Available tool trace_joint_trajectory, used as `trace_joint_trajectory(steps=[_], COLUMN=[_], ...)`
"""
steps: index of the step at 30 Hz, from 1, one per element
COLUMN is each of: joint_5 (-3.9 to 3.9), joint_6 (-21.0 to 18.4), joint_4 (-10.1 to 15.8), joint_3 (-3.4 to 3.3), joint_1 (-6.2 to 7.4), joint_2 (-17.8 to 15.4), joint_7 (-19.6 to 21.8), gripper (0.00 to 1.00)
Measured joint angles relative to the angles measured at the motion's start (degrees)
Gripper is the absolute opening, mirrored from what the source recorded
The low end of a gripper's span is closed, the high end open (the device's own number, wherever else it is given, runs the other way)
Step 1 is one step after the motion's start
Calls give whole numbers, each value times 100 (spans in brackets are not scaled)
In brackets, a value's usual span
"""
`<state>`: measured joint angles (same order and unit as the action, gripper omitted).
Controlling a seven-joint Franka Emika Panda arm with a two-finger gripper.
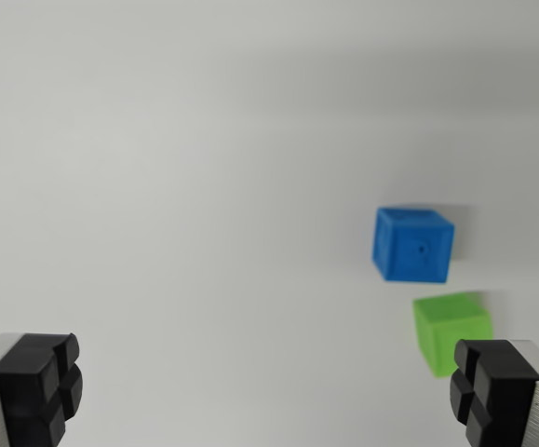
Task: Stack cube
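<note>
Wrist view: the gripper (pixel 267 391) hangs above a plain white table (pixel 176 168) with its two black-padded fingers (pixel 38 386) spread wide apart at the bottom corners of the frame, nothing between them. The blue cube (pixel 414 244) sits on the table toward the wrist view's right, and the green cube (pixel 448 328) lies just below it and slightly further right, close beside it though, the picture being soft, contact between the two cannot be confirmed. The green cube's lower right corner is covered by the right-hand finger pad.
</note>
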<state>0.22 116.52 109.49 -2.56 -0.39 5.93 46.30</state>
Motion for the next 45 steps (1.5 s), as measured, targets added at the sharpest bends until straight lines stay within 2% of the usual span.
trace_joint_trajectory(steps=[12,23,45], joint_5=[0,0,1], joint_6=[134,364,1036], joint_4=[196,521,1390], joint_3=[-31,-87,-237], joint_1=[-29,-75,-263], joint_2=[-45,-137,-300], joint_7=[-90,-254,-777], gripper=[100,100,100])
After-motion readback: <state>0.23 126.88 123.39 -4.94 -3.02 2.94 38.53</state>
